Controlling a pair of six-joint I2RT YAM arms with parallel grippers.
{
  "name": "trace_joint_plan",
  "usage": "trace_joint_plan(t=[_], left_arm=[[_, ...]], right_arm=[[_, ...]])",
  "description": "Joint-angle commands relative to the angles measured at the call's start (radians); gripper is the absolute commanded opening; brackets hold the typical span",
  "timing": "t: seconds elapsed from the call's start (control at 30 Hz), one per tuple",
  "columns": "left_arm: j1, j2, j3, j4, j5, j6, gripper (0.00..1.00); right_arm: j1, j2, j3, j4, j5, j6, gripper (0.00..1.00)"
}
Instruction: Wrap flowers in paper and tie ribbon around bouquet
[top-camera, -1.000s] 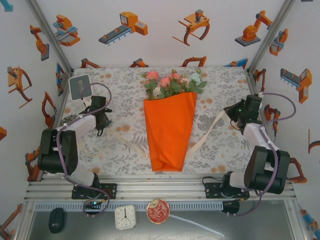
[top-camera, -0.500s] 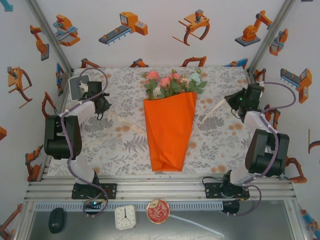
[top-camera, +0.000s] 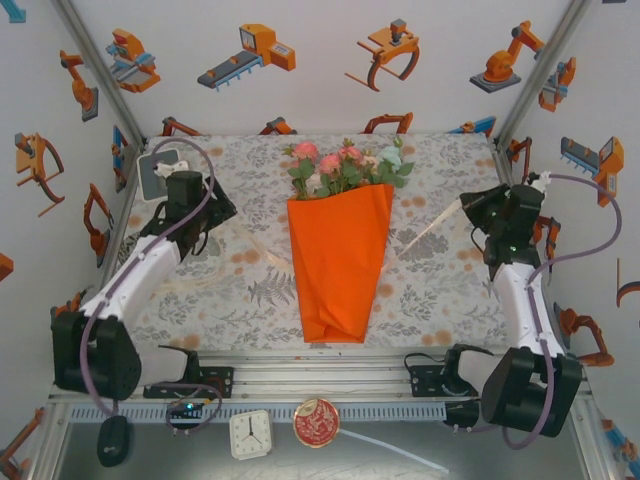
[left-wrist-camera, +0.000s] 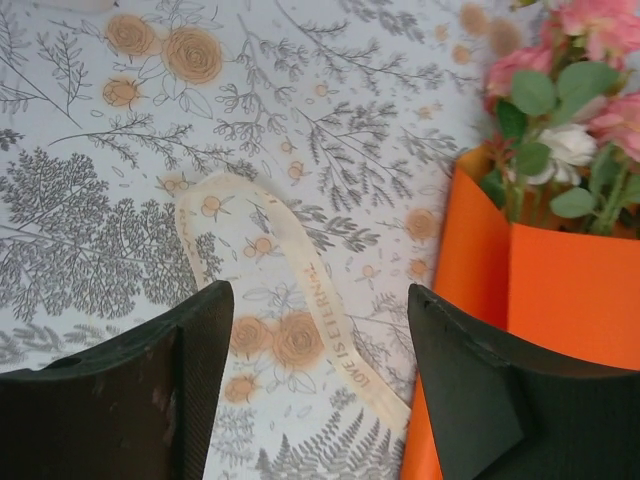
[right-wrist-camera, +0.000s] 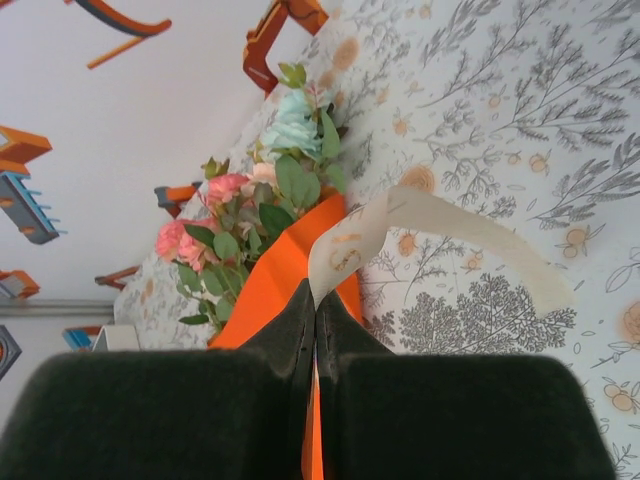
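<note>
Now right gripper (right-wrist-camera: 316, 300) jaws pinch the ribbon (right-wrist-camera: 450, 220); left gripper (left-wrist-camera: 318, 330), jaws open over seemingly its other end, should drop squarely, then close.

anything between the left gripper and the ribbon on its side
Nothing visible does. The ribbon lies bare on the tablecloth, in line with the gap between the open fingers of the left gripper. The bouquet sits off to one side, not covering that stretch.

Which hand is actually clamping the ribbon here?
The right hand: it is shut on the ribbon, which sticks out from its tips. The left hand is open, with ribbon lying loose on the cloth below it.
</note>
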Motion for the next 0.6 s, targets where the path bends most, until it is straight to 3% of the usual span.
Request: trace_joint_plan(t=[0.0,0.2,0.27,0.37,0.47,0.57], left_arm=[[-0.069,-0.071,-0.062,-0.161,-0.132,-0.029,0.66],[-0.108,-0.067,-0.157,-0.268,-0.324,-0.045,0.67],[-0.108,-0.050,-0.171,-0.264,-0.313,-0.042,0.67],[-0.113,-0.011,-0.159,-0.248,-0.203,-0.060,0.64],[-0.127,0.032,-0.170,-0.202,-0.145,-0.186,0.60],[-0.121,0.058,-0.189,-0.201,-0.221,-0.476,0.50]], right_arm=[[-0.014,-0.028,0.037,-0.056,0.124,-0.022,0.00],[-0.135,-0.031,0.126,-0.079,0.127,0.033,0.00],[-0.159,-0.029,0.147,-0.077,0.132,0.049,0.00],[-0.162,-0.006,0.149,-0.038,0.096,0.081,0.00],[-0.160,0.024,0.132,0.015,0.038,0.117,0.00],[-0.160,0.036,0.121,0.034,0.015,0.123,0.00]])
